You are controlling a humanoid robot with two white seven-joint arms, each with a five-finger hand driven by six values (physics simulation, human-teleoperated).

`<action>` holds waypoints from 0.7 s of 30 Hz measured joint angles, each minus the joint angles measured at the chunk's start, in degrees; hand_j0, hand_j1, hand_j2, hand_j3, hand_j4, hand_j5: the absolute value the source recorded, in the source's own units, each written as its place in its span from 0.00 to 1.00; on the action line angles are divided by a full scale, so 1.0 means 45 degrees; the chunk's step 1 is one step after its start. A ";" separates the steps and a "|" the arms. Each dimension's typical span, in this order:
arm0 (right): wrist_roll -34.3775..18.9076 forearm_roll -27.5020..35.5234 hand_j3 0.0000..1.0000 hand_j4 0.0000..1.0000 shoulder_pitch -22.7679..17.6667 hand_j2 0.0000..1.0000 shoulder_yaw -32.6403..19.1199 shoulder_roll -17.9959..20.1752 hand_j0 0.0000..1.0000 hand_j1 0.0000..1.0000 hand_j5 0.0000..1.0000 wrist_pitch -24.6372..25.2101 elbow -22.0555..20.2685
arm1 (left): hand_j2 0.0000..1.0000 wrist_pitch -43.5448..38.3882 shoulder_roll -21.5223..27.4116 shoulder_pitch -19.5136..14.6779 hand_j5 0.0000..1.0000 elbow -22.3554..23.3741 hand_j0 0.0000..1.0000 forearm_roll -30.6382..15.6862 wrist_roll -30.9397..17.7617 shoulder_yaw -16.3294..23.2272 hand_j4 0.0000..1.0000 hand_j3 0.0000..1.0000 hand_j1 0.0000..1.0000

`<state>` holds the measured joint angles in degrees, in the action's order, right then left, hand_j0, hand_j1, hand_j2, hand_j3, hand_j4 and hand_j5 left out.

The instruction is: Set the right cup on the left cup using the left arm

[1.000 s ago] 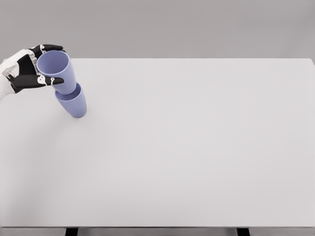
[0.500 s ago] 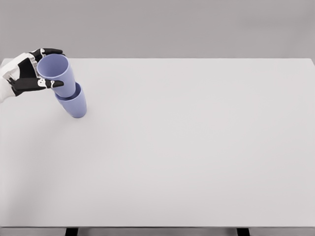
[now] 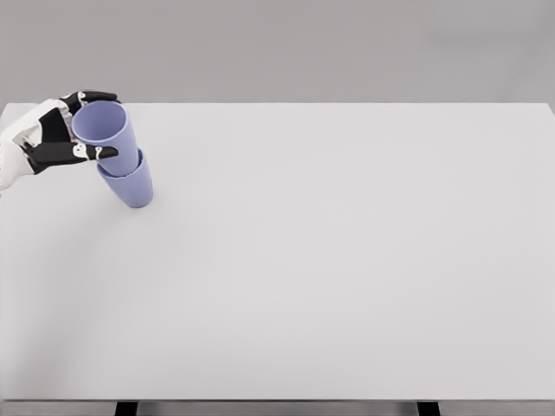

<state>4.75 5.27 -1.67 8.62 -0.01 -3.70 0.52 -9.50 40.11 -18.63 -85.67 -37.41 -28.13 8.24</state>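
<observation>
plain grey backdrop, big white table (image 3: 347, 260) filling the head view. landmark is the lower cup (image 3: 130, 184), a lavender cup standing on the table near its far left corner.

upper cup (image 3: 106, 134), same lavender, sits in the mouth of the lower cup, leaning a bit to the left of it, rim open toward the camera. left hand (image 3: 54, 132) comes in from the left of the lower cup and wraps the upper cup: one black finger curls over the far rim, the thumb lies across the near side just above the lower cup's rim. fingers closed round the upper cup, grip looks intact.

change: compared with a second ago, the upper cup has dropped deeper into the lower cup; more of its body was showing above the lower rim then, now less of it sticks out. hand has come down with it and shifted slightly right. lower cup has not moved.

judgement: nesting looks still under way; the cup has yet to sink further in. next step is likely lowering the cup further, then opening the fingers and backing off left without knocking the stack. risk: the tilt could tip the pair on release.

right arm not in view.
</observation>
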 measured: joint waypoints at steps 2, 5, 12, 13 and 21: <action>0.0000 0.0000 1.00 1.00 0.0000 1.00 0.0000 0.0000 1.00 1.00 1.00 0.0001 0.0000 | 0.75 0.0008 -0.0018 0.0000 0.75 -0.0003 0.75 0.0003 0.0001 0.0007 0.75 0.75 0.75; 0.0000 0.0000 1.00 1.00 0.0000 1.00 0.0000 0.0000 1.00 1.00 1.00 0.0002 0.0000 | 0.83 0.0017 -0.0024 0.0000 0.83 -0.0005 0.83 0.0014 -0.0005 0.0015 0.83 0.83 0.83; 0.0000 0.0000 1.00 1.00 0.0000 1.00 0.0000 0.0000 1.00 1.00 1.00 0.0001 0.0000 | 0.93 0.0093 -0.0009 0.0097 0.93 -0.0060 0.93 0.0040 -0.0018 0.0010 0.93 0.93 0.93; 0.0000 0.0000 1.00 1.00 0.0000 1.00 0.0000 0.0000 1.00 1.00 1.00 0.0001 0.0000 | 0.93 0.0099 -0.0006 0.0098 0.93 -0.0076 0.93 0.0041 -0.0018 0.0009 0.93 0.93 0.93; 0.0001 0.0000 1.00 1.00 0.0000 1.00 0.0000 0.0000 1.00 1.00 1.00 0.0001 0.0000 | 0.93 0.0141 0.0011 0.0098 0.93 -0.0135 0.93 0.0043 -0.0019 -0.0006 0.93 0.93 0.93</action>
<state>4.76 5.27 -1.67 8.62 -0.01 -3.70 0.52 -8.86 40.15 -18.19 -86.28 -37.22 -28.21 8.21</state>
